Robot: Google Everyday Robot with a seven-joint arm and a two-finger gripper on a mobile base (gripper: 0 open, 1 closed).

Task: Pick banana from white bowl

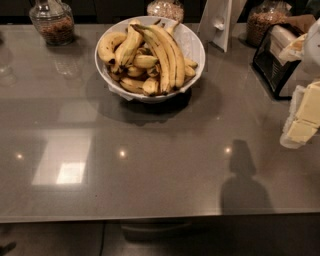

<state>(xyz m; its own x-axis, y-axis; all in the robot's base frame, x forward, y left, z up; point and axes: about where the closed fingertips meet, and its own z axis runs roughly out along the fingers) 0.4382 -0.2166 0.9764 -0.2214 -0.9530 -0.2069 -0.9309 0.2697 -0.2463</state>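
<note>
My claw (301,120) sits at the far right edge of the view, over the right end of the counter (150,165), and the frame cuts part of it off. It shows as pale yellow blocks, and I cannot tell whether it is wide or narrow. Nothing I can see is held in it. Just above it a white part of my arm (313,42) comes in from the same edge; the rest of the arm is out of sight.

Just beyond the claw, a little to its left, a black wire rack (274,67) stands on the counter, with a glass jar (264,22) of brown grains behind it. Farther left a white stand (220,22) rises beside the bowl.

The white bowl (196,46) rests on the counter well to the left of my claw and farther back, apart from it. It is heaped with yellow bananas. The banana (167,55) lies on top of that heap, long and curved, its dark stem pointing to the far left and its body running down toward the near rim, with shorter ones tucked beside and beneath it.

Behind the bowl stands a second jar (165,9), and farthest from the claw, at the far left corner, a third jar (51,22).

On the near side, left of the claw, a dark shadow (243,180) lies on the glossy counter.
</note>
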